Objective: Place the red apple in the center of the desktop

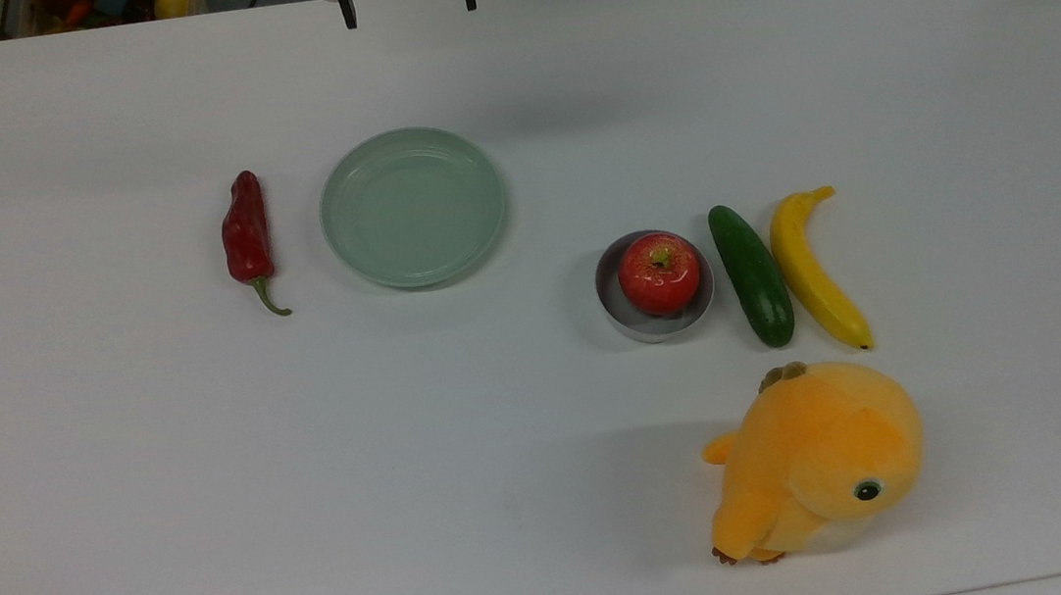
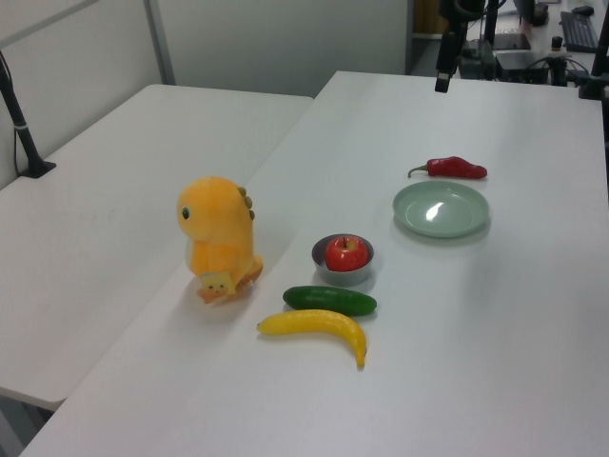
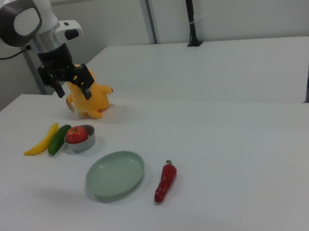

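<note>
The red apple (image 1: 658, 273) (image 2: 346, 253) (image 3: 76, 134) sits in a small grey bowl (image 1: 657, 331) on the white desktop (image 1: 213, 469), right of the middle in the top view. My gripper (image 1: 408, 3) (image 3: 74, 90) hangs open and empty above the table's far edge in the top view, well away from the apple. In the right view it is up in the air above and behind the bowl, in front of the plush toy.
A pale green plate (image 1: 413, 206) lies near the middle, with a dark-red chili pepper (image 1: 246, 237) to its left in the top view. A cucumber (image 1: 751, 274) and a banana (image 1: 814, 270) lie right of the bowl. An orange plush toy (image 1: 819, 459) stands nearer the front edge.
</note>
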